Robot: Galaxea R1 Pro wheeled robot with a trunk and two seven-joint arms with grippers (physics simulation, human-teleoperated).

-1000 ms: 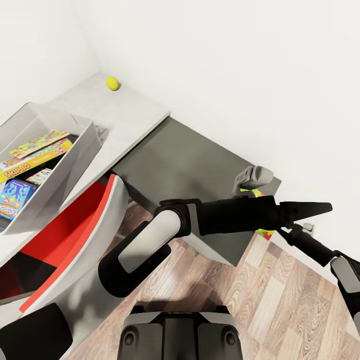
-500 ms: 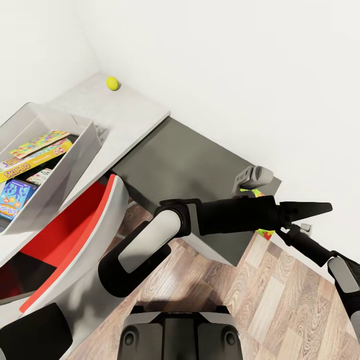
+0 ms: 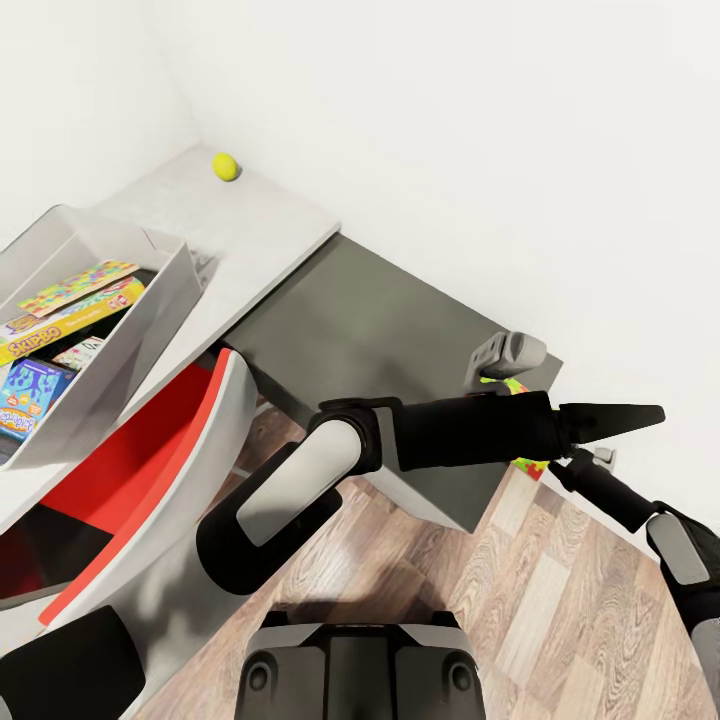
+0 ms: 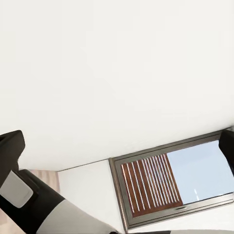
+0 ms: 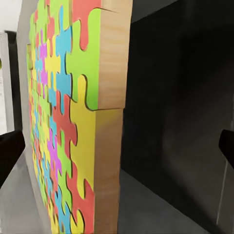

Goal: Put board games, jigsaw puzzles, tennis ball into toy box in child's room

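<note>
The toy box [image 3: 170,270] stands on the light grey part of the table [image 3: 270,225]. It holds three board games: a yellow one [image 3: 70,320], a white-green one [image 3: 80,352] and a blue one [image 3: 30,395]. One jigsaw puzzle [image 3: 78,285] lies in it too. The tennis ball [image 3: 225,166] rests near the wall corner. A second jigsaw puzzle [image 5: 73,122] sits at the dark section's far end, mostly hidden behind my left forearm, with a corner [image 3: 530,468] peeking out. My right gripper [image 5: 119,148] is open around its edge. My left gripper [image 3: 612,418] is open in front of the white wall.
A red and white chair [image 3: 150,450] is tucked under the table beside the toy box. A small grey camera sits on my left wrist. Wood-plank floor [image 3: 560,620] lies below my right arm [image 3: 620,500].
My right arm has shifted slightly lower and closer to the table's end. The left arm, the toy box and the ball have not moved.
</note>
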